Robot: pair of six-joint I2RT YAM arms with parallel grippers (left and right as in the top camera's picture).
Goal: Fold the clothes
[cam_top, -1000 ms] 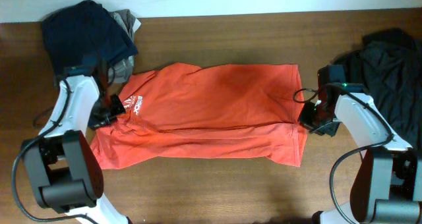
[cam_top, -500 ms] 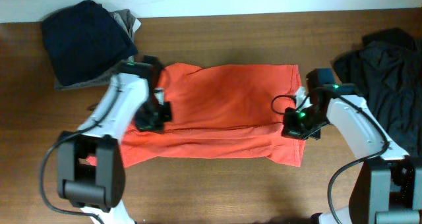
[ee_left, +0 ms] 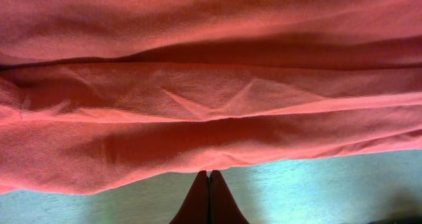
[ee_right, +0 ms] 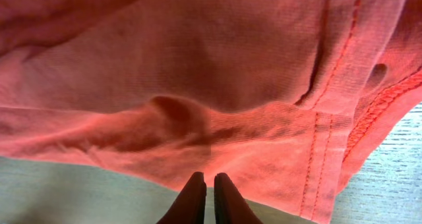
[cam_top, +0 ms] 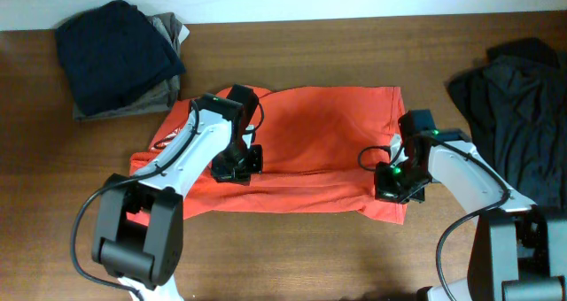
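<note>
Item: orange-red soft-fabric T-shirt (cam_top: 319, 142), long axis left-right mid-frame; left gripper (cam_top: 236, 165) empty above it left of centre, right gripper (cam_top: 394, 184) empty above its right end.

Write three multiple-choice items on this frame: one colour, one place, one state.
1. The T-shirt is: A) blue B) white C) orange-red.
2. The navy garment lies: A) on the T-shirt B) at the far left corner of the table C) under the T-shirt.
3. The left gripper is: A) shut B) wide open C) out of view.
Answers: 1 C, every view shows orange-red cloth. 2 B, the overhead view shows it apart from the shirt, far left. 3 A, the left wrist view shows its fingertips pressed together at the shirt's edge.
</note>
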